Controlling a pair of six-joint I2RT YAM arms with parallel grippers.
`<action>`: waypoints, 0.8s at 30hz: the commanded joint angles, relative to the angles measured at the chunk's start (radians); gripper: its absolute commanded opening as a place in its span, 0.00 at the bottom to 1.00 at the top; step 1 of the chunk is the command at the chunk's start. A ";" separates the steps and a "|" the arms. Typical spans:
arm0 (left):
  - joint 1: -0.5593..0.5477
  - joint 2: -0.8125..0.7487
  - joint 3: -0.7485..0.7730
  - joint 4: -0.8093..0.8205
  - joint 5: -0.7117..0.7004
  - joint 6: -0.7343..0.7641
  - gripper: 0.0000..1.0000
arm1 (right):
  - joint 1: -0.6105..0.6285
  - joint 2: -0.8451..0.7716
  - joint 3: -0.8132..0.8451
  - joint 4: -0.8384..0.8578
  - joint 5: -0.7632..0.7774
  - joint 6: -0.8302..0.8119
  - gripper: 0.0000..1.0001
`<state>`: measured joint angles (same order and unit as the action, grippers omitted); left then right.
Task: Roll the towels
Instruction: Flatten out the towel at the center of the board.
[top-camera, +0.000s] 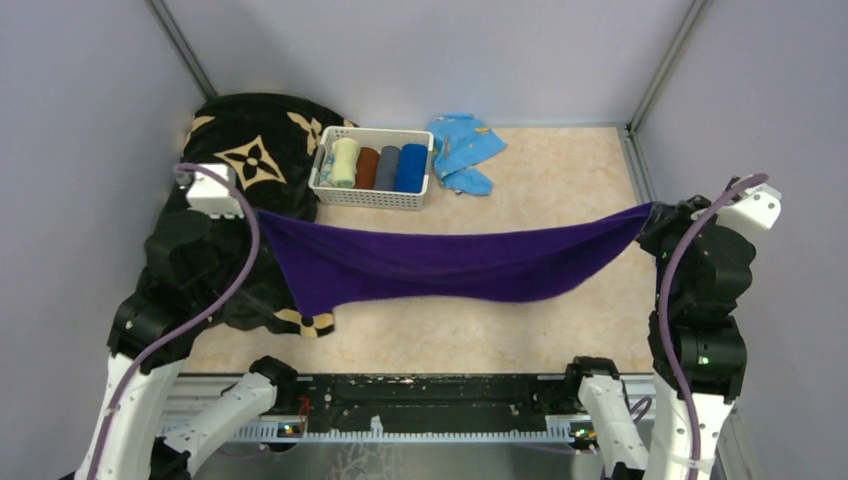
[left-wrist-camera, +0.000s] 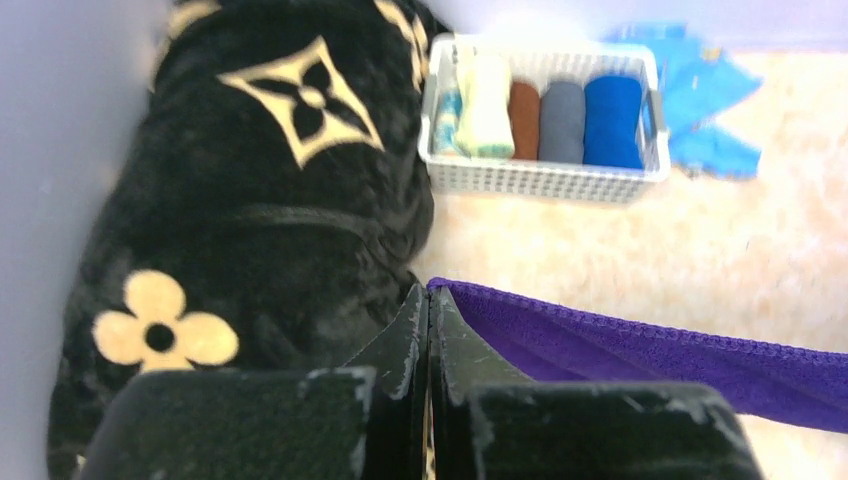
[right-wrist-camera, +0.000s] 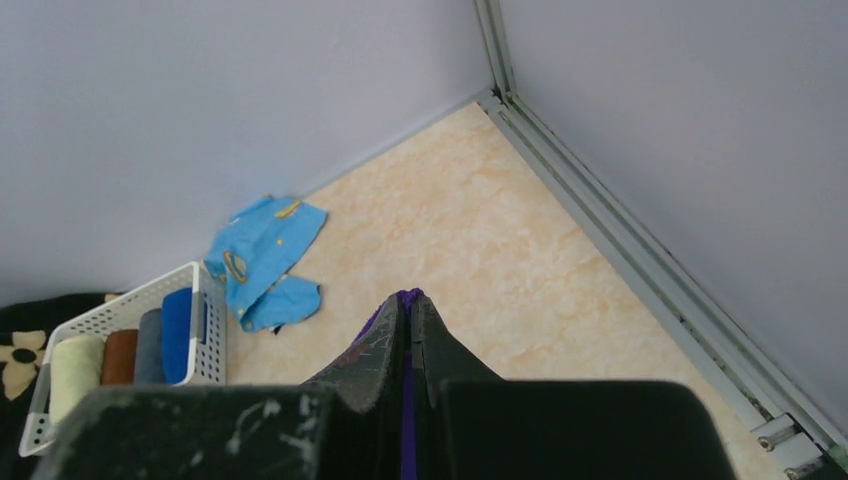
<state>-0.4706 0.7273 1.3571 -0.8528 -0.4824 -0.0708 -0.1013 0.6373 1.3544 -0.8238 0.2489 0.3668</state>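
Two corners of purple towel (top-camera: 450, 265) pinched, one per arm.

Top view: left fingers (top-camera: 250, 212) and right fingers (top-camera: 655, 214) clamped on opposite corners. Towel stretched between them, sagging mid-span over tabletop (top-camera: 560, 170). Beyond left fingers I see basket (top-camera: 372, 196) with rolled yellow towel (top-camera: 345, 162) and blue towel (top-camera: 411, 167).

Left wrist view: fingers (left-wrist-camera: 405, 345) pressed together, purple edge (left-wrist-camera: 640, 350) running right from tips, black blanket (left-wrist-camera: 250, 200) ahead-left.

Right wrist view: fingers (right-wrist-camera: 375, 350) closed, purple sliver (right-wrist-camera: 407, 296) between tips, light blue cloth (right-wrist-camera: 262, 260) ahead-left.

Purple towel (top-camera: 450, 265) strung 9 to 3 o'clock, barring mid-table. Black blanket (top-camera: 250, 120) at 10, basket (top-camera: 372, 198) at 11, blue cloth (top-camera: 462, 150) at 12. Bare tabletop (top-camera: 560, 170) at 2 and 6.
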 joint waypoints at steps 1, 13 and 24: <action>0.002 0.082 -0.123 -0.026 0.070 -0.027 0.00 | -0.009 0.071 -0.083 0.018 0.010 0.013 0.00; 0.114 0.751 -0.123 0.297 0.136 -0.003 0.00 | -0.015 0.606 -0.320 0.527 0.031 0.032 0.00; 0.214 1.033 0.074 0.423 0.258 0.077 0.00 | -0.094 0.968 -0.165 0.689 -0.095 -0.029 0.00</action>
<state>-0.2733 1.7485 1.3808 -0.5217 -0.2817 -0.0391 -0.1711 1.5764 1.0813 -0.2607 0.1989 0.3679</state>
